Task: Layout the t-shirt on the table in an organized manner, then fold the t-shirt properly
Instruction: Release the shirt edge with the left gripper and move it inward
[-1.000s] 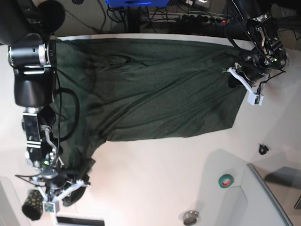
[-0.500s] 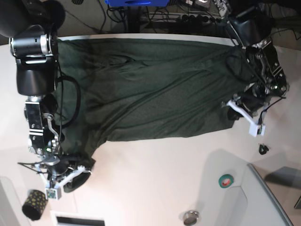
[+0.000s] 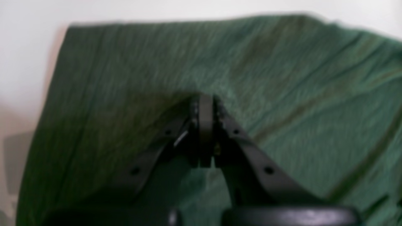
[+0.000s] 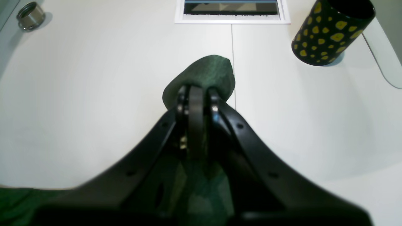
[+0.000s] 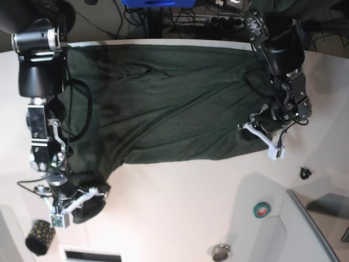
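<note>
Since the earlier frame, the left hand (image 5: 256, 130) has been drawn inward over the large dark green fabric t-shirt. A pinched fabric tip is shown only by the right wrist view, where the right hand (image 4: 196, 94) is clamped on it. The left hand is closed and empty. Bare white smooth surface (image 5: 180, 207) lies below the shirt.

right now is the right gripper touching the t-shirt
Touching. The right wrist view shows the right gripper shut on a fold of the t-shirt, green fabric bulging out past its tips.
</note>
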